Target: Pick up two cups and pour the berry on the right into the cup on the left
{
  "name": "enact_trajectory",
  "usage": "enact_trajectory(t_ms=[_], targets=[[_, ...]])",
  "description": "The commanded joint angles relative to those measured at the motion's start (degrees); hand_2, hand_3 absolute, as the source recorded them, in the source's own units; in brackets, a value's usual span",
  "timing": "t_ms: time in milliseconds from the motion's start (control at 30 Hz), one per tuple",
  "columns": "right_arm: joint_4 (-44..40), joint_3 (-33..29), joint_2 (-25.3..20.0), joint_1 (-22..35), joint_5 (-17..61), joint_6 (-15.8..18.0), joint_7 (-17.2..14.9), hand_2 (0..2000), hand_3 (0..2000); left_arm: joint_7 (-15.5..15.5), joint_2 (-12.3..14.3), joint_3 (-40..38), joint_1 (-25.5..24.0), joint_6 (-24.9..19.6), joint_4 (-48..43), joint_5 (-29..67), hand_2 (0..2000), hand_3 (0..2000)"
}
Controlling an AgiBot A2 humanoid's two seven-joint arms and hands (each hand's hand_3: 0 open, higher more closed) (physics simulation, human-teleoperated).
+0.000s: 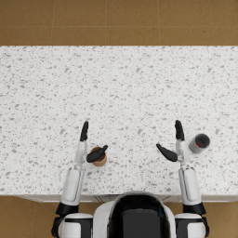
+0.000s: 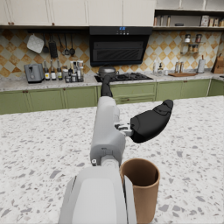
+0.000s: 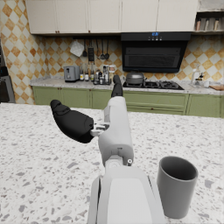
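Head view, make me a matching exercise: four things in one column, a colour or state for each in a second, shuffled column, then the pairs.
Things:
1. left cup
2. right cup
3. left hand
4. berry

Descriptions:
A. red, inside a cup
B. brown
C. open, holding nothing
D. grey

Pairs: 1-B, 2-D, 3-C, 4-A

Both my arms reach forward, side by side, well apart. My left hand (image 1: 89,145) open, fingers (image 1: 84,131) straight ahead, thumb out toward right. My right hand (image 1: 174,144) open likewise, fingers (image 1: 179,130) straight ahead, thumb out toward left. Neither hand holds anything.
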Motion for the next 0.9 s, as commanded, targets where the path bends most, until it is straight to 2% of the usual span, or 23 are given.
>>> enact_trajectory(t_ms=[33,333,533,733,900], targets=[[1.82,-5.46,0.13,-2.53,1.80,-0.02,0.02,0,0,-0.02,-0.74,-2.82,-3.10,-0.02,-1.47,1.80,0,0],[2.02,-16.09,-1.99,-7.90,16.20,-0.07,0.07,0,0,-0.07,-2.08,-4.20,-13.91,-0.07,-4.40,6.16,0,0],[0.18,-24.13,-4.56,-11.90,19.05,-0.07,0.08,0,0,-0.08,-2.58,-2.52,-17.89,-0.08,-3.61,6.36,0,0],[-3.36,-26.15,-5.78,-13.26,19.43,-0.07,0.08,0,0,-0.08,-2.34,-1.37,-19.35,-0.08,-1.74,6.38,0,0],[-9.18,-25.60,-5.76,-12.52,19.48,-0.07,0.08,0,0,-0.08,-1.45,0.11,-18.48,-0.08,1.53,6.38,0,0]])
